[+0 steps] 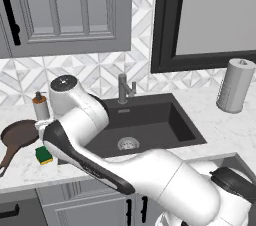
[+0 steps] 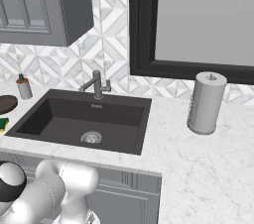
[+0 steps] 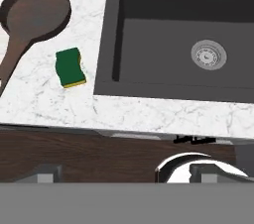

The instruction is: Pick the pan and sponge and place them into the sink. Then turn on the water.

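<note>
Hand (image 3: 121, 171) open, fingertips barely visible, pan (image 3: 33, 16) handle cropped

1. Backsplash wall (image 1: 100, 72) is tiled in a white and grey geometric diamond pattern, runs all along behind the counter.
2. Countertop (image 2: 208, 168) is white marble with faint grey veins.
3. Upper cabinet (image 1: 65, 10) is grey, shaker-style panel doors, with a black handle (image 1: 10, 12) at the far left.
4. Big window (image 2: 198, 15) with a thick black frame, pane is just flat pale grey.
5. Lower cabinets (image 2: 124, 193) under the counter are grey too, with dark handles.
6. Paper towel roll (image 2: 205, 102) stands upright on the counter under the window.
7. Floor (image 3: 84, 153) looks like dark brown wood in the hand view.
8. Lighting is even and flat.
</note>
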